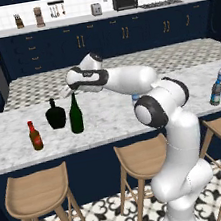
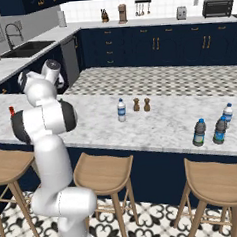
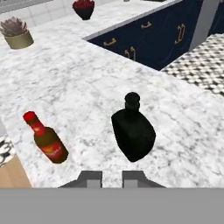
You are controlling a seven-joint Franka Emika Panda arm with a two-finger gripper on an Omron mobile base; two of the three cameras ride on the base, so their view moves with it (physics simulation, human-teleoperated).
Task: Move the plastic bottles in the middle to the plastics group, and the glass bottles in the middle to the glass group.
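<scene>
Left base view: behind arm (image 1: 146, 97), on its left, high, looks forward and down over desk (image 1: 109, 120), mid-range. Right base view: same from the right, arm at lower left. Both share desk, stools (image 2: 104, 174), back cabinets, water bottles (image 2: 211, 129) at right end. Hand view: close, angled down on desk over squat dark bottle (image 3: 133, 131) and red-capped bottle (image 3: 46, 140).

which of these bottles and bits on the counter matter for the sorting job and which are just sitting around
In the job:
green wine bottle
lone water bottle
squat dark bottle
red-capped sauce bottle
water bottle group

Just there:
two pepper shakers
stools
potted plant
</scene>
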